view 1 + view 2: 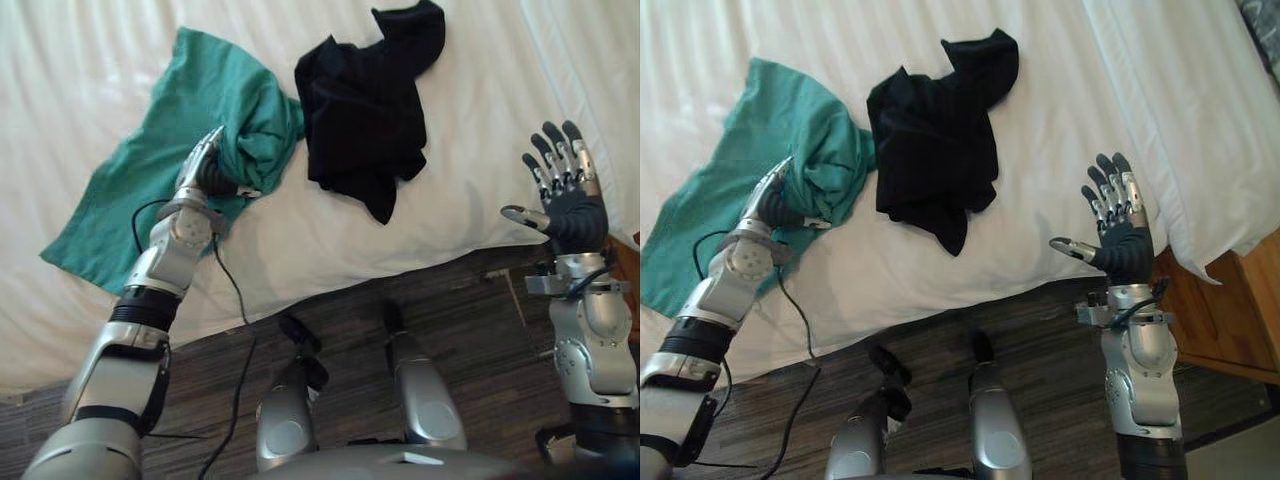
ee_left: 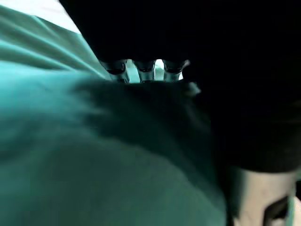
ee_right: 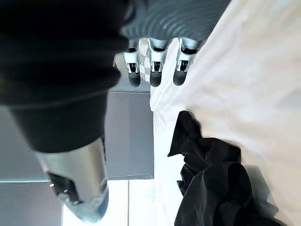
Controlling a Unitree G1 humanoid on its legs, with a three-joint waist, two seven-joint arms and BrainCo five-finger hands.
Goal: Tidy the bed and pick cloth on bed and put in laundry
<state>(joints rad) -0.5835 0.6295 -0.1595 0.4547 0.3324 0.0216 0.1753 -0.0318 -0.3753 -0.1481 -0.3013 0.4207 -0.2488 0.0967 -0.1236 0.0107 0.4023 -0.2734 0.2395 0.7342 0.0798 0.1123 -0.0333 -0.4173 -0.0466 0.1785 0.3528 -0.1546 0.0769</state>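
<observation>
A white bed (image 1: 330, 240) runs across the far part of the scene, its sheet lightly creased, with two pieces of cloth lying on it. The green cloth (image 1: 150, 160) is on the left, spread flat towards the near left edge of the bed and gathered into a raised bunch at its right end. The black cloth (image 1: 360, 110) lies crumpled just right of that bunch, touching it or nearly so, with one corner trailing towards the far side of the bed and another pointing towards the near edge. The left hand (image 1: 203, 170) is at the green bunch. Its fingers (image 2: 146, 66) are still spread and only starting to close, so that it does not yet grip the green cloth, which heaps up against the palm in the left wrist view. The right hand (image 1: 570, 205) is raised over the near right edge of the bed, well apart from both cloths, palm turned inward. Its fingers (image 3: 156, 70) are straight and spread and its thumb stands out to the side, holding nothing. A thicker white cover or pillow (image 1: 1180, 120) lies along the right side of the bed. Beside it, at the near right, is the corner of a wooden nightstand (image 1: 1230, 310). The floor (image 1: 1040, 310) near the bed is dark wood plank.
</observation>
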